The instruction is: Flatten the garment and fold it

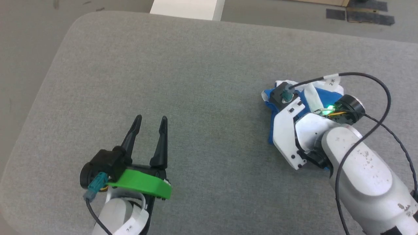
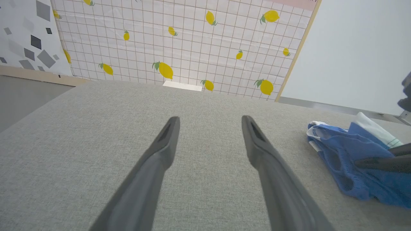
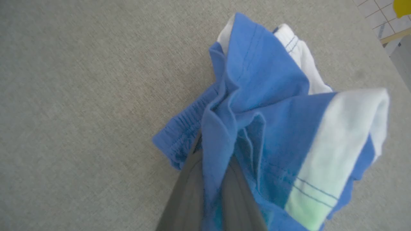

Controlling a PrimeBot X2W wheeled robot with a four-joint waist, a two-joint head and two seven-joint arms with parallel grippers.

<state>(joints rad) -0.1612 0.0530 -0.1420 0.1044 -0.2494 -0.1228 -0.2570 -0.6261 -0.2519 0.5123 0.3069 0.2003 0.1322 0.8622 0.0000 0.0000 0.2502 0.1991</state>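
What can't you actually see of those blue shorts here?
Head view: the right arm covers most of the garment, so its layout is hidden.
Right wrist view: the tips of the right gripper are buried in folds.
Left wrist view: the picture's right edge cuts the garment off.

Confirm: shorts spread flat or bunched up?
Bunched up. The blue shorts lie crumpled on the grey fabric surface, folds heaped over one another, one fold pinched in the right gripper.
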